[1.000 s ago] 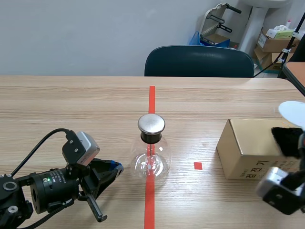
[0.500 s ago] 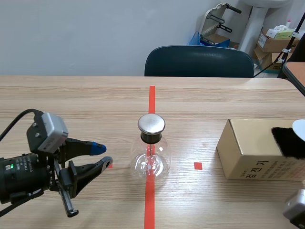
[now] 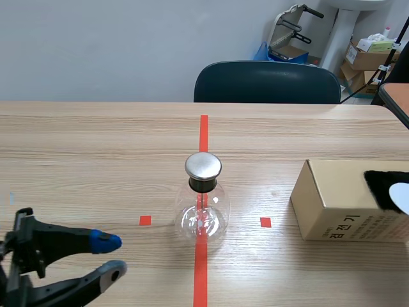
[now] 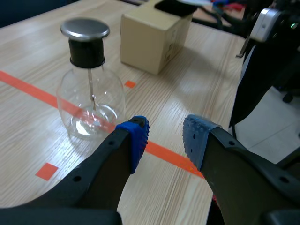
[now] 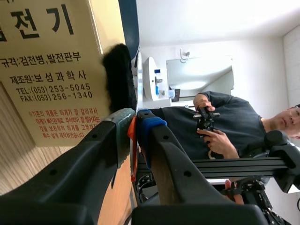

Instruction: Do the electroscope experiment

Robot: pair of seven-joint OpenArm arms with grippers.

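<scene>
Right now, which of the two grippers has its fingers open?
The left gripper: its fingers stand apart with nothing between them, near the clear glass flask. The right gripper is shut on a thin white disc.

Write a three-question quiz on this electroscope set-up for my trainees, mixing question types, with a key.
1. True or false: the left gripper is shut on the flask.
2. Multiple choice: what lies on top of the cardboard box? A) black fur B) a spoon C) a cup
3. Short answer: which gripper is shut on the thin white disc?

Key
1. False: it is open, apart from the flask.
2. A
3. The right gripper.
</scene>
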